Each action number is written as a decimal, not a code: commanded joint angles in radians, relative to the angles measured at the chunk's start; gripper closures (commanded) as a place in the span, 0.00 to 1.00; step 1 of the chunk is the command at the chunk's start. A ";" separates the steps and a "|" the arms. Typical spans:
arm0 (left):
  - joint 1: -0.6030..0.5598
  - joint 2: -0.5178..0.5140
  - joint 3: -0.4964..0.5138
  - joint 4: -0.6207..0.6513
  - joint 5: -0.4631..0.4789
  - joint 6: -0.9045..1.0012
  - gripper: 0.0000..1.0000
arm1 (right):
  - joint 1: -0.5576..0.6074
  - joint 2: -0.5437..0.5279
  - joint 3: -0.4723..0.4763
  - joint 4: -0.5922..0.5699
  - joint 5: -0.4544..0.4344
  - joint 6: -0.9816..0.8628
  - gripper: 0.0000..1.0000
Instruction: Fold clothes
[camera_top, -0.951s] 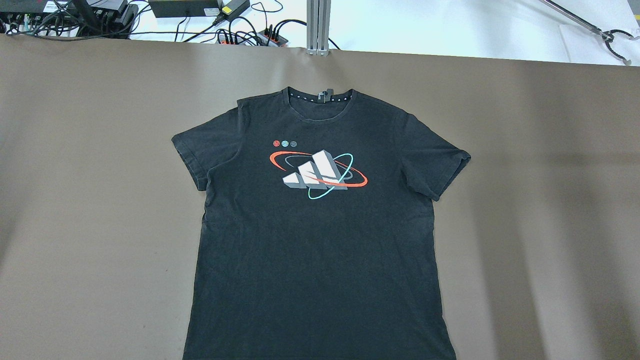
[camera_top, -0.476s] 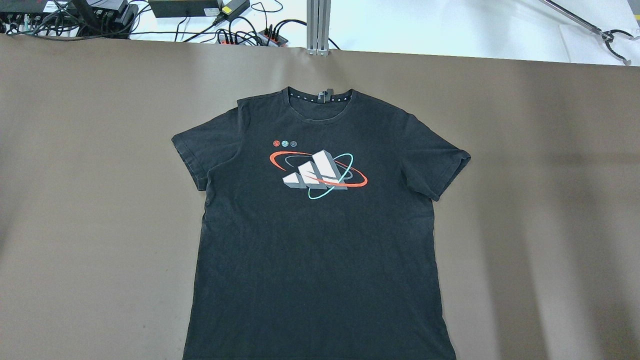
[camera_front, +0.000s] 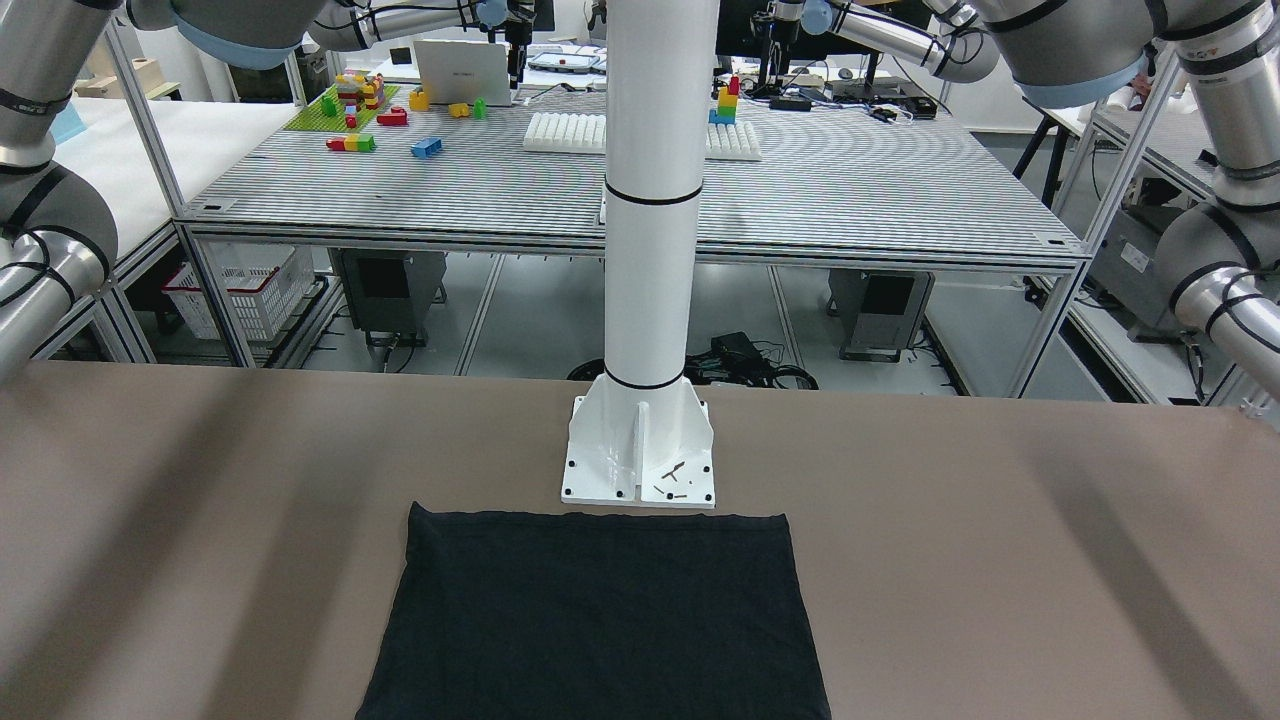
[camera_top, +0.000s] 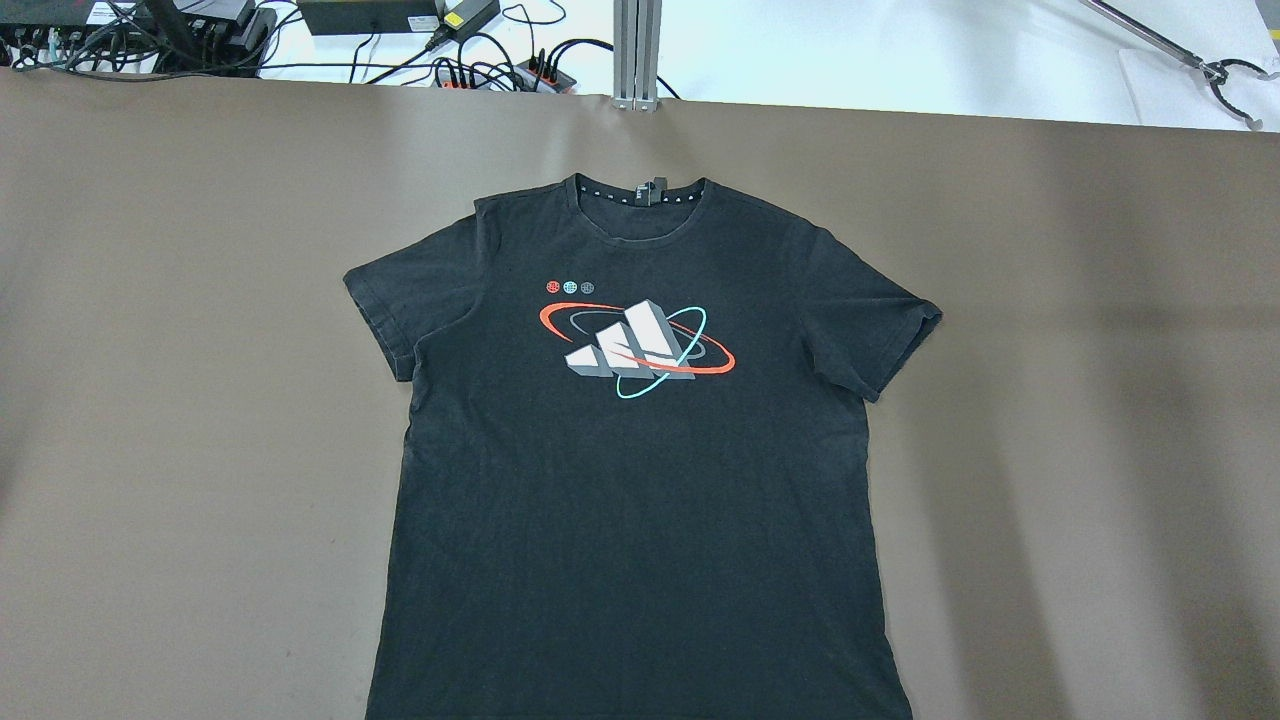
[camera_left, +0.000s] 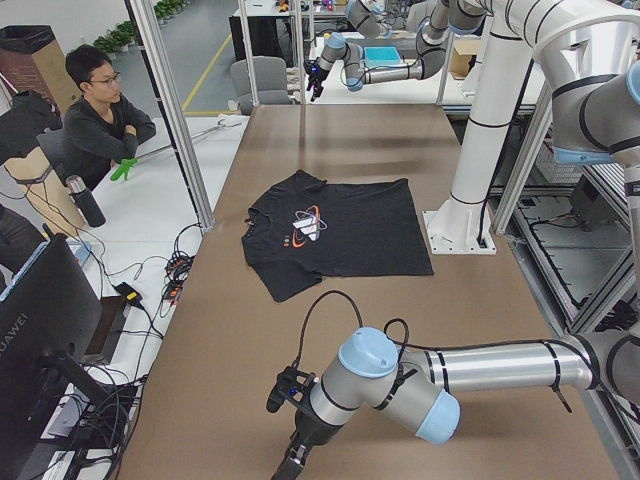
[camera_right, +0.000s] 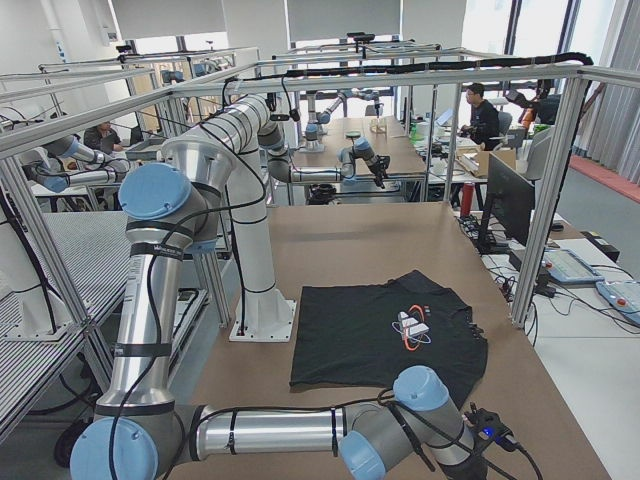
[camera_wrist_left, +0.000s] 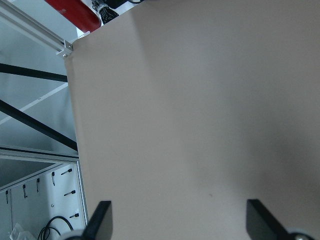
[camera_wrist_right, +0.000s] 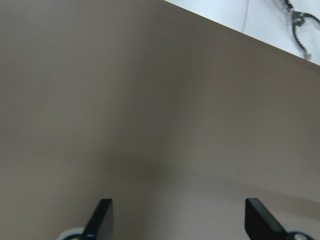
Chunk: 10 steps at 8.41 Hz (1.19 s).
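Note:
The clothes are a black T-shirt (camera_top: 640, 480) with a white, red and teal print on its chest. It lies flat, face up, in the middle of the brown table, collar at the far side. The front-facing view shows only its plain lower part (camera_front: 600, 620), next to the white post's base plate (camera_front: 638, 460). It also shows in the left view (camera_left: 335, 235) and the right view (camera_right: 385, 335). My left gripper (camera_wrist_left: 177, 220) is open and empty over bare table near its left end. My right gripper (camera_wrist_right: 177, 217) is open and empty over bare table near its right end.
The white post (camera_front: 640, 250) stands at the table's near edge, behind the shirt's hem. Cables and power strips (camera_top: 400, 40) and an aluminium post (camera_top: 637, 50) lie beyond the far edge. A seated person (camera_left: 100, 110) is off the table's far side.

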 joint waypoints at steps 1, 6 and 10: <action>0.001 -0.005 0.004 0.002 0.004 -0.008 0.06 | -0.230 0.143 0.002 0.006 -0.007 0.438 0.07; 0.003 -0.013 0.009 0.007 0.006 -0.014 0.06 | -0.421 0.345 -0.167 0.003 -0.051 0.680 0.30; 0.003 -0.025 0.006 0.007 0.006 -0.015 0.06 | -0.444 0.423 -0.405 0.132 -0.054 0.820 0.34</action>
